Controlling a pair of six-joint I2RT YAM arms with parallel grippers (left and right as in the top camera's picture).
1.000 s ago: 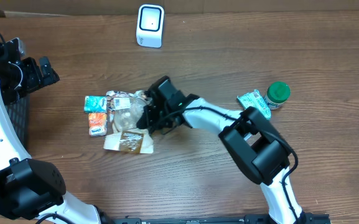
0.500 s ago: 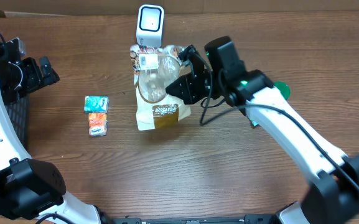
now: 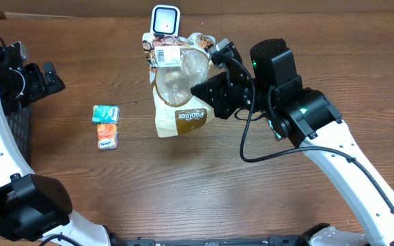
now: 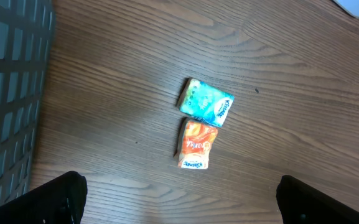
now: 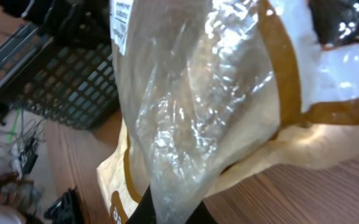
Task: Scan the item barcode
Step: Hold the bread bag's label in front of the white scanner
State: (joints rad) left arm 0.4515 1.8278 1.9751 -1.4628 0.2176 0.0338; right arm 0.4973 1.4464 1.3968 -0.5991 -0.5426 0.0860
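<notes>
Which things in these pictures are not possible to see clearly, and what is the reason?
- Label on the bag: its barcode is too small in the overhead view; the top edge cuts it in the right wrist view.
- Right end effector: the bag covers nearly all of it in the right wrist view.
- Scanner: the bag hides its lower part, overhead view.

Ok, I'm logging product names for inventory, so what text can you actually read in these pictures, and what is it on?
brown band on the bag: a white brand word, perhaps ending "Bee"; too blurred to be sure.
white sticker at the bag's top: print too small to read.
teal packet: logo looks like "Kleenex".
orange packet: logo looks like "Kleenex".
scanner: no text visible.
</notes>
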